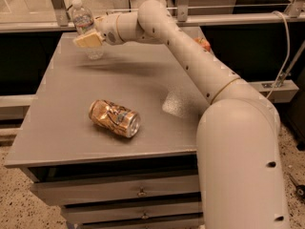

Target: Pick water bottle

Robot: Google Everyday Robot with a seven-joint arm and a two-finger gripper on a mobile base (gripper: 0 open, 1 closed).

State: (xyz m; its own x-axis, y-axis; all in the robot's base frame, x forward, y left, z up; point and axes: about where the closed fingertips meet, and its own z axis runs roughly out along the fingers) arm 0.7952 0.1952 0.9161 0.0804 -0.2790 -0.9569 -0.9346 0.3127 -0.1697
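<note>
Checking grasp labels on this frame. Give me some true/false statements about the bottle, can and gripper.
1. The water bottle stands upright near the far left corner of the table. True.
2. The gripper hovers over the crushed can. False: it is at the bottle, well away from the can.
3. The can lies on its side. True.
4. The bottle has no cap. False: a white cap is on it.
</note>
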